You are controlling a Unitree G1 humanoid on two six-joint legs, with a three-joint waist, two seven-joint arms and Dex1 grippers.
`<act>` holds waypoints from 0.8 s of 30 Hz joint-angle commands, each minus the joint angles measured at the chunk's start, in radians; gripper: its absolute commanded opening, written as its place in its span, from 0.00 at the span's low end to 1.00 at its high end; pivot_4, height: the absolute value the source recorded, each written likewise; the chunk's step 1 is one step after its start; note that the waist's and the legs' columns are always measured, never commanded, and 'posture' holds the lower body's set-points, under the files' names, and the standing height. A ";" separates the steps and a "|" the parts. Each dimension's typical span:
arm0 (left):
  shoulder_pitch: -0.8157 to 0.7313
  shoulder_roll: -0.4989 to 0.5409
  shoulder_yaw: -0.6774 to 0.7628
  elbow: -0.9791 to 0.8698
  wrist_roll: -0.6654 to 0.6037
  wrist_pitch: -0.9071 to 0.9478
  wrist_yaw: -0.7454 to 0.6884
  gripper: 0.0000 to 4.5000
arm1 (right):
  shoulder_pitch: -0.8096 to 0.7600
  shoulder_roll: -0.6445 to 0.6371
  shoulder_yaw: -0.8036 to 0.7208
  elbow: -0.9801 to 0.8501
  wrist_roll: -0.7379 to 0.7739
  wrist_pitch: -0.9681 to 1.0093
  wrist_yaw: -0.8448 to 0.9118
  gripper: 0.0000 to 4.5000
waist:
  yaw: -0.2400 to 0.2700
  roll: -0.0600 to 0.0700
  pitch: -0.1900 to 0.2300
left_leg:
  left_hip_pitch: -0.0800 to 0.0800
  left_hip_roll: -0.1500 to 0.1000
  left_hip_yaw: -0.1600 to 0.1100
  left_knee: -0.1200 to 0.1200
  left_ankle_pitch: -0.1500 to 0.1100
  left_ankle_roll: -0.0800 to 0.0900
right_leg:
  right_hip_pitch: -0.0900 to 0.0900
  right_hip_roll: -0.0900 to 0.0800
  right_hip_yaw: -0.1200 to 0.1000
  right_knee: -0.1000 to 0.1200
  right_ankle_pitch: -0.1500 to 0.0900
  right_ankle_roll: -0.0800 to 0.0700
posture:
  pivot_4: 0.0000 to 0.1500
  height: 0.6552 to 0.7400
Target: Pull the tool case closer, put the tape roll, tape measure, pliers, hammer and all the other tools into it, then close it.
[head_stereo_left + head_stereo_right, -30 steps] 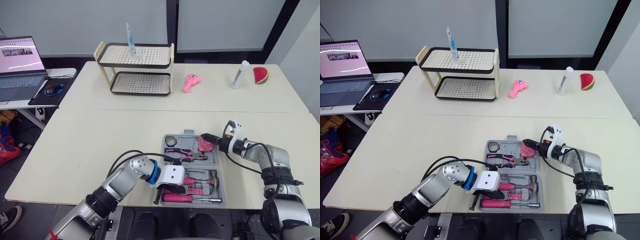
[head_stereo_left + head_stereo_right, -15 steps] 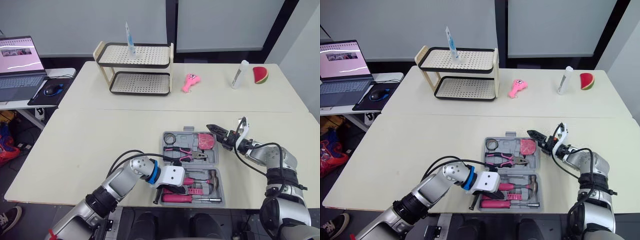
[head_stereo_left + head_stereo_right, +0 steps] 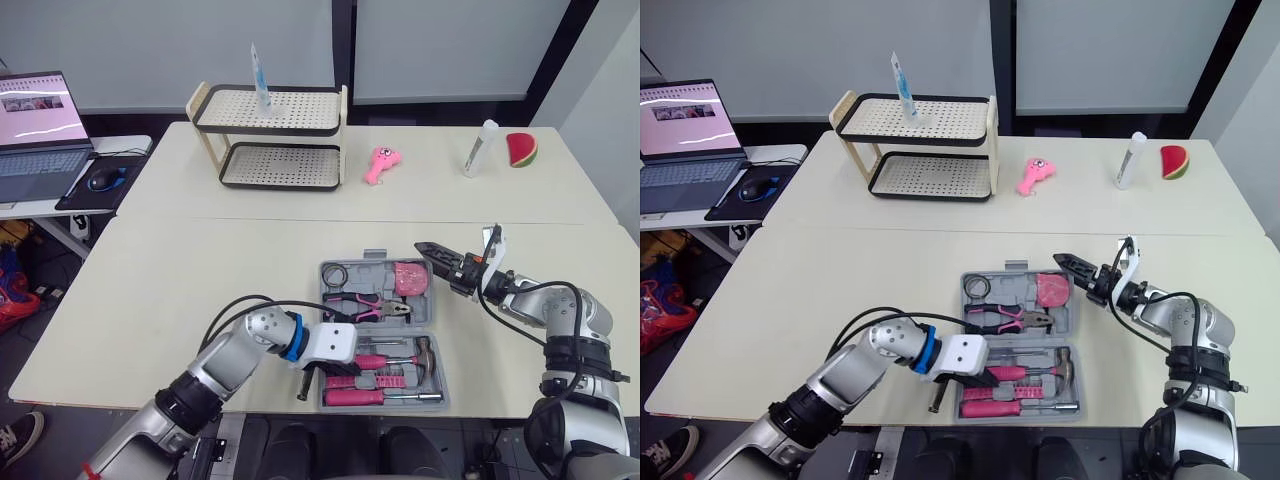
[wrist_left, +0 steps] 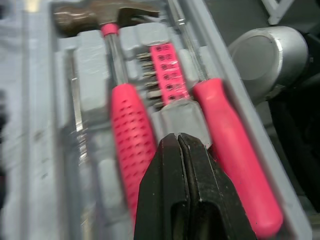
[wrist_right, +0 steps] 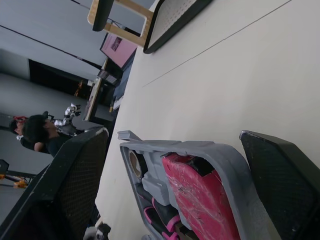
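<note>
The grey tool case (image 3: pixel 437 318) lies open near the table's front edge. Its far half holds the tape roll (image 3: pixel 343 275), the pink-handled pliers (image 3: pixel 372 305) and the pink tape measure (image 3: pixel 410 279). The near half holds the hammer (image 4: pixel 131 127), a rack of bits (image 4: pixel 165 70) and a pink screwdriver (image 4: pixel 230 150). My left gripper (image 4: pixel 177 137) is shut and empty, its tip low over the near half between the hammer handle and the screwdriver. My right gripper (image 3: pixel 441 262) is open just right of the case's far right corner, its fingers (image 5: pixel 70 175) pointing left toward the tape measure (image 5: pixel 200 200) without touching it.
A two-shelf rack (image 3: pixel 275 125) stands at the back left, with a pink toy (image 3: pixel 380 163), a white bottle (image 3: pixel 479 148) and a watermelon slice (image 3: pixel 521 150) along the back. A laptop (image 3: pixel 40 130) and mouse (image 3: pixel 103 179) sit on a side table to the left.
My right gripper has lifted up from the tape measure, which stays in the case, and now stands open. My left arm has shifted slightly left over the near half.
</note>
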 commanded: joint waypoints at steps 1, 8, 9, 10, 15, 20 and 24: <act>0.014 0.051 0.081 -0.082 -0.069 0.047 -0.021 0.00 | -0.003 -0.012 -0.014 -0.082 0.075 0.053 0.016 1.00 | 0.000 0.000 0.000 | 0.000 0.000 0.000 0.000 0.000 0.000 | 0.000 0.000 0.000 0.000 0.000 0.000 | 1.00 1.00; 0.073 0.216 0.196 -0.133 -0.139 0.095 -0.063 0.00 | 0.044 -0.071 -0.004 -0.247 0.184 0.195 0.027 1.00 | 0.000 0.000 0.001 | 0.000 0.000 0.000 -0.001 0.000 0.000 | 0.000 0.000 0.000 0.000 0.000 0.000 | 1.00 1.00; 0.086 0.239 0.212 -0.138 -0.152 0.107 -0.071 0.00 | 0.054 -0.083 -0.006 -0.278 0.209 0.226 0.031 1.00 | 0.001 0.001 0.001 | 0.000 0.000 0.000 -0.001 -0.001 0.001 | 0.000 0.000 0.000 0.000 0.000 0.000 | 1.00 1.00; 0.097 0.258 0.225 -0.139 -0.163 0.118 -0.078 0.00 | 0.063 -0.095 -0.008 -0.307 0.236 0.256 0.032 1.00 | 0.001 0.001 0.001 | 0.000 0.000 -0.001 -0.001 -0.002 0.003 | -0.001 0.000 0.000 -0.001 0.000 0.000 | 1.00 1.00; 0.142 0.312 0.221 -0.091 -0.153 0.102 -0.100 0.00 | 0.145 -0.219 0.009 -0.543 0.422 0.414 0.080 1.00 | 0.005 0.002 0.001 | -0.001 0.000 -0.001 -0.002 -0.003 0.005 | -0.001 0.000 0.000 -0.001 0.000 0.000 | 1.00 1.00; 0.149 0.295 0.189 -0.042 -0.114 0.038 -0.093 0.00 | 0.236 -0.415 0.056 -0.757 0.495 0.385 0.165 1.00 | 0.009 0.001 0.002 | -0.001 0.000 -0.002 -0.001 -0.004 0.007 | 0.000 0.000 -0.001 -0.003 0.000 0.000 | 1.00 1.00; 0.147 0.278 0.174 -0.033 -0.094 0.008 -0.088 0.00 | 0.356 -0.611 0.274 -0.841 0.072 -0.048 0.233 0.96 | 0.009 0.000 0.002 | -0.001 0.000 -0.002 -0.001 -0.005 0.008 | 0.001 0.000 -0.001 -0.005 0.000 0.000 | 1.00 1.00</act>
